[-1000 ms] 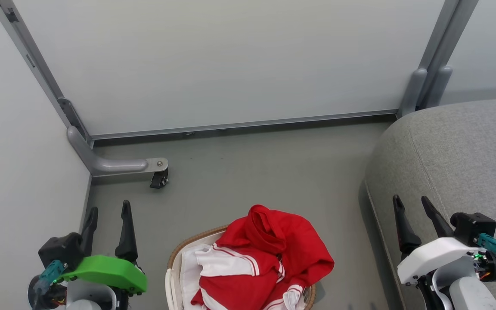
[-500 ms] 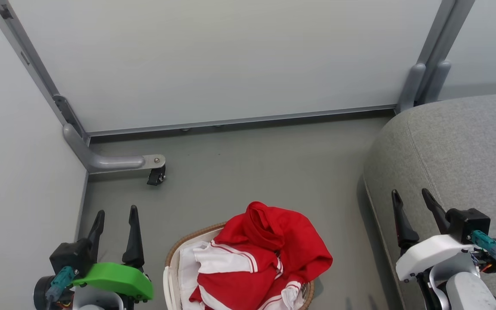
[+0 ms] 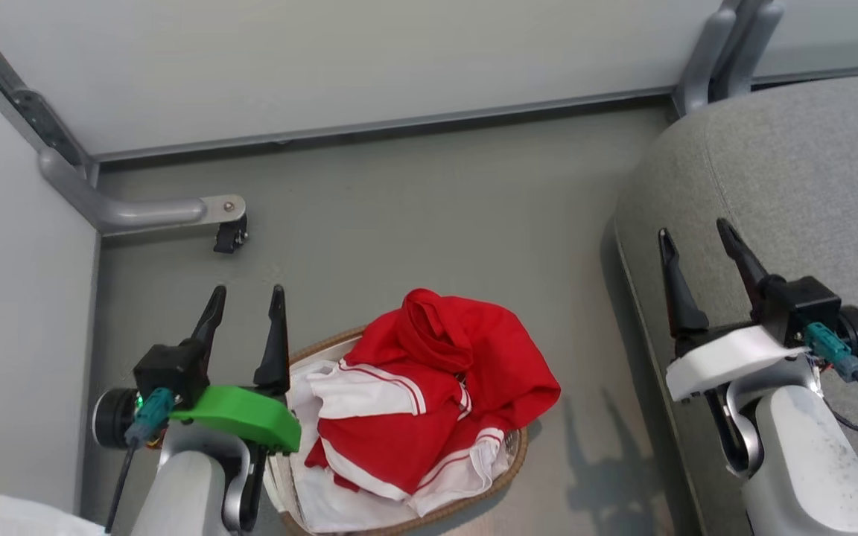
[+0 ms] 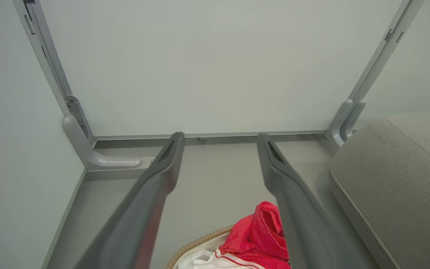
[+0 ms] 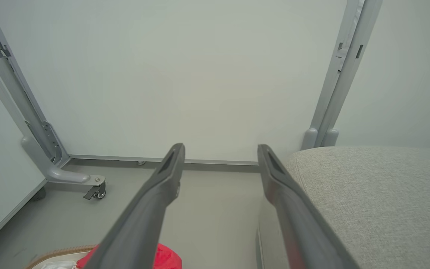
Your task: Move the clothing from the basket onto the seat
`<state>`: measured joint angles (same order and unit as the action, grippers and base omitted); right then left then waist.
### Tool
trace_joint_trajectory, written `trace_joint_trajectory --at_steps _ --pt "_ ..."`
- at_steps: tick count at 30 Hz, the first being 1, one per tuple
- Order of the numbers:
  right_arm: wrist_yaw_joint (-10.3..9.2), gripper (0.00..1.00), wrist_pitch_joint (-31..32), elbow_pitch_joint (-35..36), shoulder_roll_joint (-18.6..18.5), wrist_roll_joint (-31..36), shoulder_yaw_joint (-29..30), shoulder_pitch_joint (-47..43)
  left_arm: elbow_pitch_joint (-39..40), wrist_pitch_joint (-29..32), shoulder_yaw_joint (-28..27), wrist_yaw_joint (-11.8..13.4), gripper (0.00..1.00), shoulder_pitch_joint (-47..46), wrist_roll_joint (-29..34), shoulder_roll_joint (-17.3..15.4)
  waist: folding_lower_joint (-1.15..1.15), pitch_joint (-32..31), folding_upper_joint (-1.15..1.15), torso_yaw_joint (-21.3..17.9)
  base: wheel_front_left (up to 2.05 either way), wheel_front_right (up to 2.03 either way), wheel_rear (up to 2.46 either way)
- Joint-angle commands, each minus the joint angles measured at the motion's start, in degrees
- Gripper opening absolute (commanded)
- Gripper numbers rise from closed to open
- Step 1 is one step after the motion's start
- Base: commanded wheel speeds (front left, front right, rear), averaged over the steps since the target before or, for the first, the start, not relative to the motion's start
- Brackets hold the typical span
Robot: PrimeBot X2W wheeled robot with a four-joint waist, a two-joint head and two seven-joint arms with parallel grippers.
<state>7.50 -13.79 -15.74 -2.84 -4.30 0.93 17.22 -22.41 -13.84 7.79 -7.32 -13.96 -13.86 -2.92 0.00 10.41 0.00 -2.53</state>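
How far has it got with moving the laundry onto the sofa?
Nothing is done yet: the red and white clothing still lies heaped in the basket, and the grey seat shows no garment. Nothing is in hand either; the left tool and the right tool are both open and empty. The whole pile remains to be moved.

You have bare floor [image 3: 429, 216] open between the basket [image 3: 321, 346] and the panel wall [image 3: 369, 59]; a caster foot [image 3: 232, 234] juts in at left; the seat [image 3: 809, 186] walls off your right; heaped clothing [image 3: 436, 372] overtops the basket rim.
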Motion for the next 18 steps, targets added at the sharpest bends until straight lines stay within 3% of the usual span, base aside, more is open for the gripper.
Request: trace_joint_trajectory --at_steps 1,11,18 --pt "-0.02 1.00 -0.6 0.9 -0.2 0.8 -0.6 1.9 -0.5 -0.4 1.1 -0.2 1.00 -2.6 0.8 -0.3 0.00 7.2 0.00 -2.9 0.00 0.00 0.00" --pt "-0.02 1.00 -1.5 5.5 -0.2 1.1 -4.2 10.3 -4.8 -1.5 9.2 -0.2 1.00 -13.0 1.1 -3.6 0.00 21.8 0.00 -7.7 0.00 0.00 0.00" --pt "-0.03 1.00 -1.5 8.4 -0.2 -1.6 -5.5 13.5 -8.3 -1.3 14.5 -0.2 1.00 -17.4 -1.3 -5.7 0.00 28.5 0.00 -9.8 0.00 0.00 0.00"
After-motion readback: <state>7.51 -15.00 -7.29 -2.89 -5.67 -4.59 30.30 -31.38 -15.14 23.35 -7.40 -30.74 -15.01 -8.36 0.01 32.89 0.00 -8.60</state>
